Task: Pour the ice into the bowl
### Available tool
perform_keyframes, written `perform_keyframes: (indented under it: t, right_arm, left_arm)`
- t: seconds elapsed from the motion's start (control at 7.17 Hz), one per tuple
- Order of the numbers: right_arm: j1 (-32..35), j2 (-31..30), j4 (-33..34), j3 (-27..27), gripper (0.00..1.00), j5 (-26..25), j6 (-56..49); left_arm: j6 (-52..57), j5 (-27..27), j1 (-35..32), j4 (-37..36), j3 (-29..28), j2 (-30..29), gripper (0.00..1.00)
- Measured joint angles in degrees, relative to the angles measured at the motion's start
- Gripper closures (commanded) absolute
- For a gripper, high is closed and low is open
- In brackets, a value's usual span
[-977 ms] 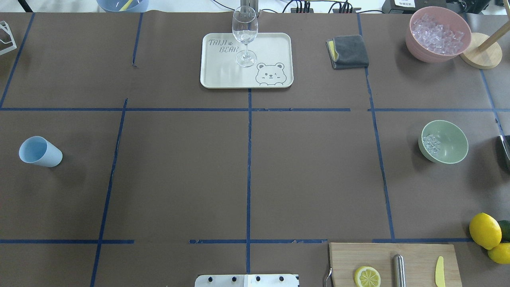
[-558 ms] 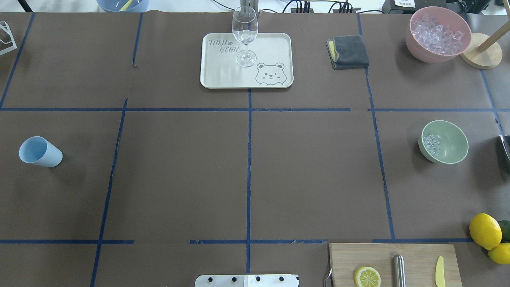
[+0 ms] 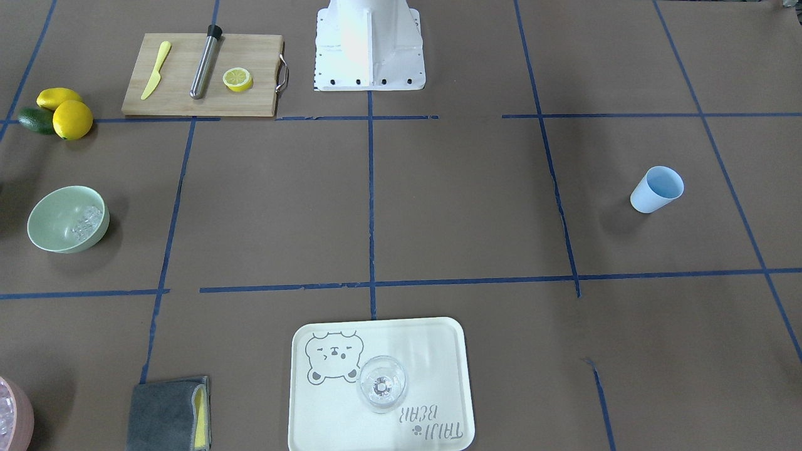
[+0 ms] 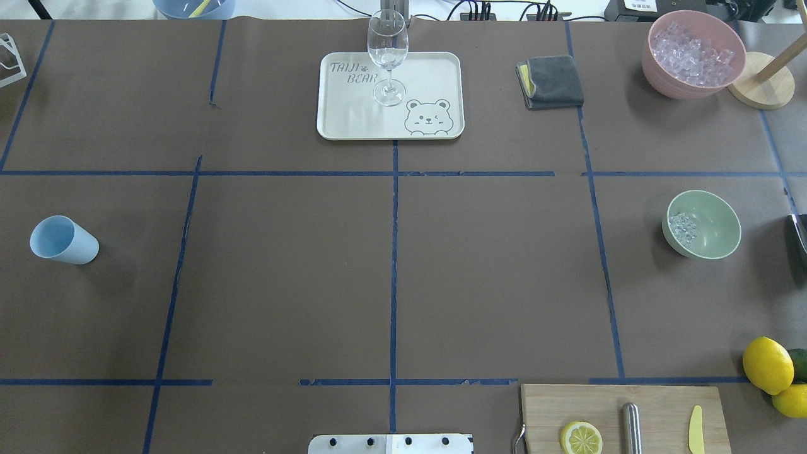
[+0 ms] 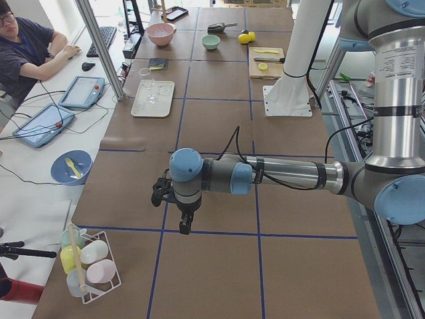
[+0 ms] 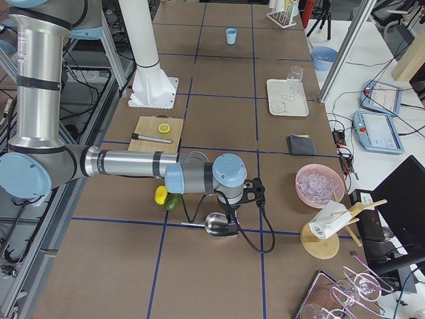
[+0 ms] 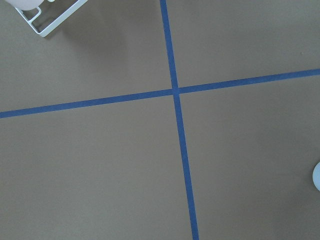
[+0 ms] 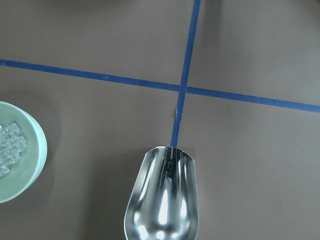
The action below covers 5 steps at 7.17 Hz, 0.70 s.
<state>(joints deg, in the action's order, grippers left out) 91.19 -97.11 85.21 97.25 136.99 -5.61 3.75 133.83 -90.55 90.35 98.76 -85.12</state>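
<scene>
The pale mint-green bowl [image 4: 715, 228] stands at the table's right side with a small heap of clear ice [image 4: 682, 227] in it. It also shows in the front view [image 3: 53, 228] and at the left edge of the right wrist view [image 8: 22, 167]. An empty metal scoop [image 8: 165, 195] shows just right of the bowl, under my right gripper [image 6: 232, 214]. The gripper does not hold it. My left gripper [image 5: 184, 226] hangs over bare table at the far left end. I cannot tell whether either gripper is open or shut.
A pink bowl [image 4: 659, 72] full of ice stands at the back right beside a wooden stand [image 4: 763, 82]. A wine glass [image 4: 387, 57] stands on a tray [image 4: 435, 75]. There are also a grey cloth [image 4: 550, 81], a blue cup [image 4: 63, 239], a cutting board [image 4: 656, 403] and lemons [image 4: 768, 364].
</scene>
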Motion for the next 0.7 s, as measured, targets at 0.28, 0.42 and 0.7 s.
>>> perform_keyframes:
  t: [0.28, 0.42, 0.7]
  right_arm:
    - [0.04, 0.68, -0.07, -0.36, 0.0, 0.13, 0.03]
    - [0.07, 1.0, 0.17, -0.48, 0.0, 0.4, 0.06]
    - [0.26, 1.0, 0.79, -0.7, 0.0, 0.76, 0.13]
  left_arm:
    - [-0.44, 0.05, -0.23, -0.3, -0.46, -0.43, 0.0]
    - [-0.53, 0.09, -0.28, -0.33, -0.7, -0.58, 0.0]
    - [-0.58, 0.12, -0.33, -0.35, -0.92, -0.64, 0.0]
